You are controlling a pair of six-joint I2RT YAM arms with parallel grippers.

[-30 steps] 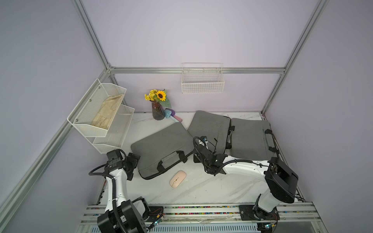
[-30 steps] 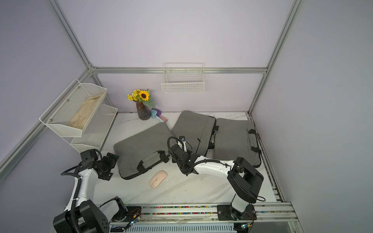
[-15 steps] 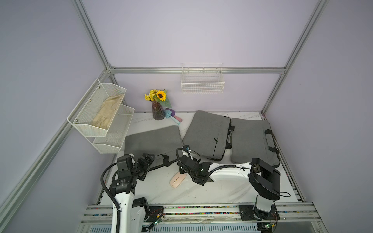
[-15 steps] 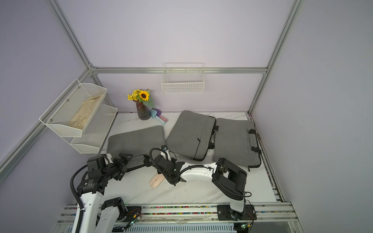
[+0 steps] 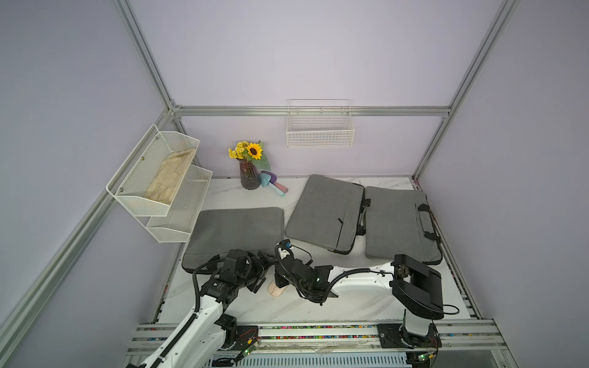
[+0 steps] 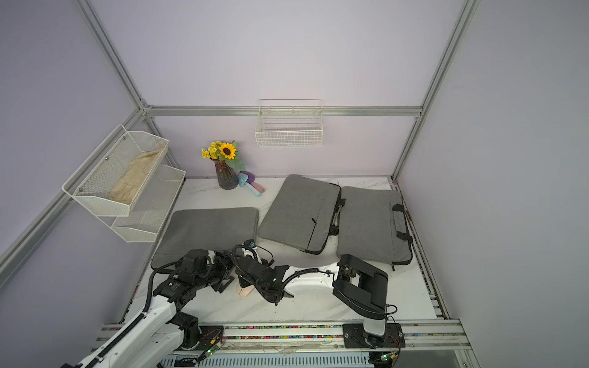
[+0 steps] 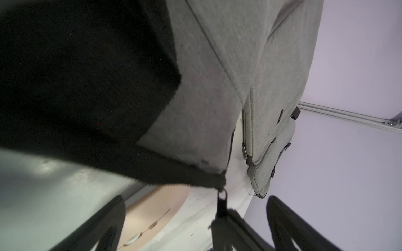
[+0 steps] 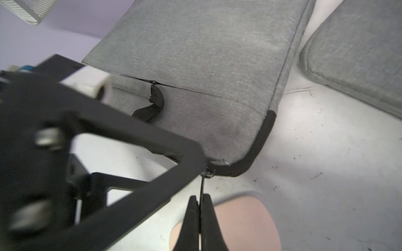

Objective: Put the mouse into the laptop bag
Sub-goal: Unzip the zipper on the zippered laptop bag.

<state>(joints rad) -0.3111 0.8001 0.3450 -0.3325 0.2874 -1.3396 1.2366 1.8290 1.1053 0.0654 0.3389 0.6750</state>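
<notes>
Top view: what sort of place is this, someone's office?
Likely a robot test cell, not an office: a left arm and right arm mounted on a rail, lilac panels in an aluminium frame, and grey laptop bags staged on the table.

white links (image 5: 204,315), black joints (image 5: 417,286), ribbed black cables (image 5: 350,272), black right gripper (image 8: 199,198)

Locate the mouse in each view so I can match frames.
Top view: mouse on the table, near its front edge.
Top view: same spot.
Left wrist: pink shell beside the laptop bag corner.
Right wrist: pink shell beside the right gripper, jaws shut on the zipper pull.
Shared landmark: that laptop bag.
</notes>
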